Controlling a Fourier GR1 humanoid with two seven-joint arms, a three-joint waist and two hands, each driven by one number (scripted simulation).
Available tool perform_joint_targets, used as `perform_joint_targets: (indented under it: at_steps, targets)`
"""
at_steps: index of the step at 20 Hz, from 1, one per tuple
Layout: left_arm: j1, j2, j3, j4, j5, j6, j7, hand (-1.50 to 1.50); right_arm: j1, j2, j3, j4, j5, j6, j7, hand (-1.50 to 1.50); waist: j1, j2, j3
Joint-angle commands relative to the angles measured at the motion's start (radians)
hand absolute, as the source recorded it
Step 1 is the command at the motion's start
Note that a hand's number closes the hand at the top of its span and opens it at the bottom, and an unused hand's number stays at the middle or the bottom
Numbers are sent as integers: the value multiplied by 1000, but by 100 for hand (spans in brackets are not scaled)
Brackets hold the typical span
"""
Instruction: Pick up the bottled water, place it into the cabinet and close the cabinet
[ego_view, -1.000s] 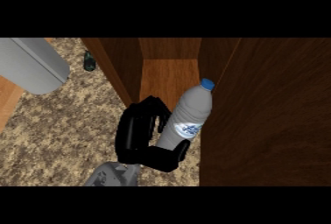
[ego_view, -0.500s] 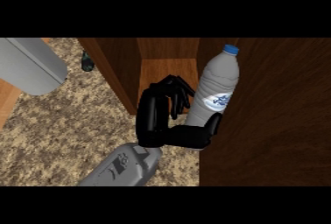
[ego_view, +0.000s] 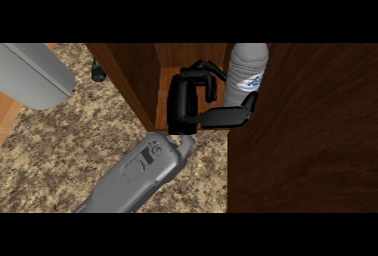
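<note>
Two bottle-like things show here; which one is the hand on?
The clear water bottle at the cabinet opening, the hand's thumb against it. The small dark one stands outside, to the left.

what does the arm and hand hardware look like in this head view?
One arm shows: a smooth light-grey forearm with a rounded shell, a dark marking on its upper face and a narrower grey wrist piece. It ends in a glossy black hand with a long flat palm, slim segmented fingers and a thicker blocky thumb. No cables show.
</note>
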Motion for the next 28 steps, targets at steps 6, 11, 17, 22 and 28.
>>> perform_joint_targets:
  at_steps: [6, 11, 17, 22, 28]
  targets:
    - [-78, -1, 58, 245, 0, -58, -64, 150, 29, -11, -64, -53, -135, 49, 20, -150, -4, 0, 0]
    - [-141, -1, 162, 391, 65, -128, -115, 150, -15, -19, -47, -84, -170, 10, 83, -150, -2, 7, -1]
    - [-227, -1, 216, 534, 129, -133, -199, 150, -57, -6, -23, -35, -130, 28, 67, -150, -17, 8, 0]
    - [-226, -1, 216, 669, 131, -159, -329, 150, -83, -11, -19, -50, -131, 12, 104, -150, -21, 14, -1]
    - [-399, 23, 213, 860, 29, -143, -233, -150, -71, -8, -46, 10, -121, 49, 48, -150, -21, 9, 1]
